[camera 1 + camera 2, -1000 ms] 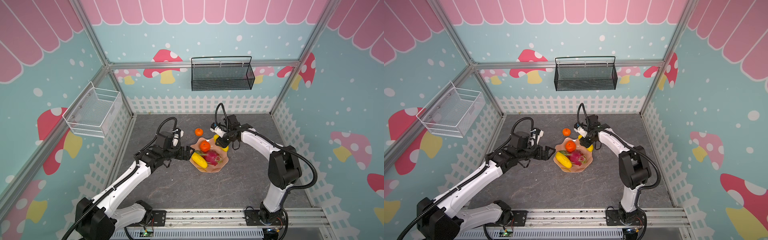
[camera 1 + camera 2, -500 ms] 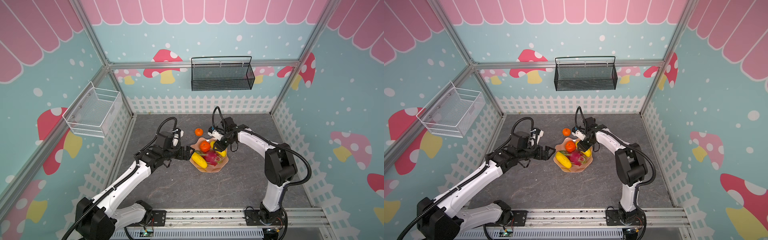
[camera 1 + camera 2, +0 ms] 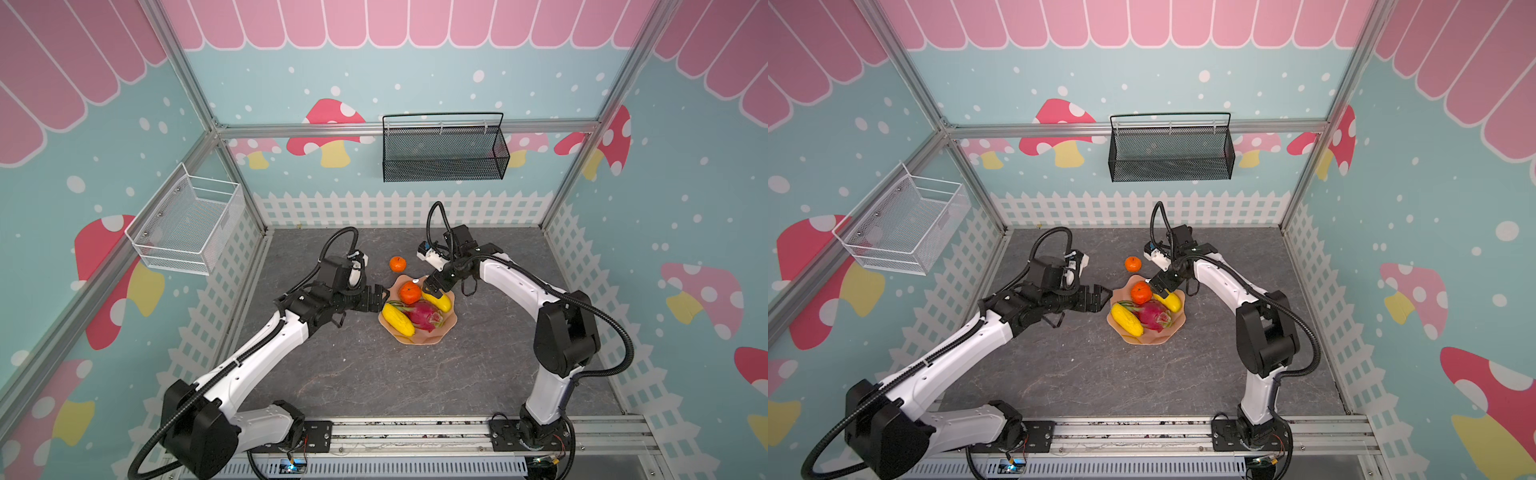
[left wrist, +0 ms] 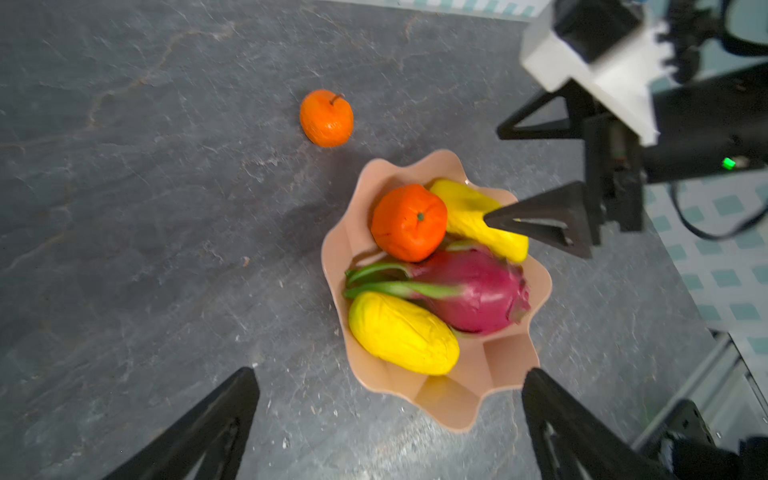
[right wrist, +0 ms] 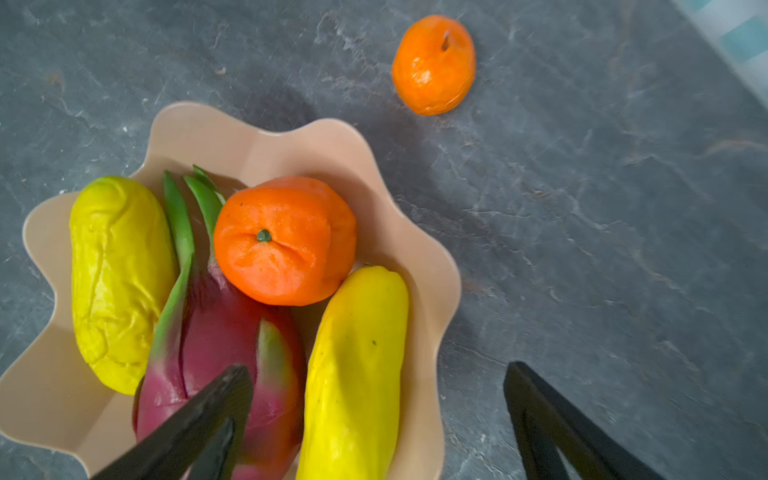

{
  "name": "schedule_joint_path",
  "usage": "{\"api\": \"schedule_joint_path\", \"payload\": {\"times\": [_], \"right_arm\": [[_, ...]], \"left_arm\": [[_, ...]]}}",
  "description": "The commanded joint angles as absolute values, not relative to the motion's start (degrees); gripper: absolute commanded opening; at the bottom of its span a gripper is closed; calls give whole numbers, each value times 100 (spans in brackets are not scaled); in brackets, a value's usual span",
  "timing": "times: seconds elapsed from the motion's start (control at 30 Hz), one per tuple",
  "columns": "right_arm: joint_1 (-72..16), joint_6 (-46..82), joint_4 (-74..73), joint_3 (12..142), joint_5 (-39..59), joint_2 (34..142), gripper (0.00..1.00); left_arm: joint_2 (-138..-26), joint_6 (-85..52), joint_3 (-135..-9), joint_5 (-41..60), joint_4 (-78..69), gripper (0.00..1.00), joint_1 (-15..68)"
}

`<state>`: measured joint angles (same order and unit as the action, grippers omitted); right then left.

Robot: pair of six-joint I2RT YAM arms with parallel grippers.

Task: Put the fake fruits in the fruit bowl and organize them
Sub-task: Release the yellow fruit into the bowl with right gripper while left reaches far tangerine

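In both top views our right gripper (image 3: 432, 286) hangs wide open and empty over the bowl (image 3: 419, 340). Our left gripper (image 3: 379, 297), equally wide, holds nothing beside its rim.

Left wrist: the bowl sits ahead, between our jaws.

Right wrist: a yellow fruit (image 5: 353, 374) lies between the jaws, and one tangerine (image 5: 434, 64) lies beyond them on the table (image 5: 623, 249). Reaching for it, we might clip the rim and spill the bowl.

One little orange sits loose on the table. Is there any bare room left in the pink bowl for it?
Yes: the front end of the bowl, toward the rail, bordered by the rim, the fatter yellow fruit and the dragon fruit. The back end is crowded with the tangerine, the other yellow fruit and the right fingers above.
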<state>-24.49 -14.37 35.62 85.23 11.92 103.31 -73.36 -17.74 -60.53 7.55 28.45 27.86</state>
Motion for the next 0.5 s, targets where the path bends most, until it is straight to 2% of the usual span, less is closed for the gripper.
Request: {"api": "schedule_joint_path", "payload": {"times": [0.0,0.17,0.33,0.47], "right_arm": [[-2495,-1248,2702,7994,892,9440,98],[-2734,-761,612,6066,1585,7999,98],[-3506,-374,-323,4853,1170,7213,98],[-3661,211,-928,4084,1175,6831,98]], "left_arm": [[-7977,-1917,-6639,-159,2882,97,2760],[-9822,-1673,-8060,-613,3032,93,2760],[-11373,-1444,-9476,-570,3178,93,2760],[-12328,-1338,-10585,-391,3457,93,2751]]}}
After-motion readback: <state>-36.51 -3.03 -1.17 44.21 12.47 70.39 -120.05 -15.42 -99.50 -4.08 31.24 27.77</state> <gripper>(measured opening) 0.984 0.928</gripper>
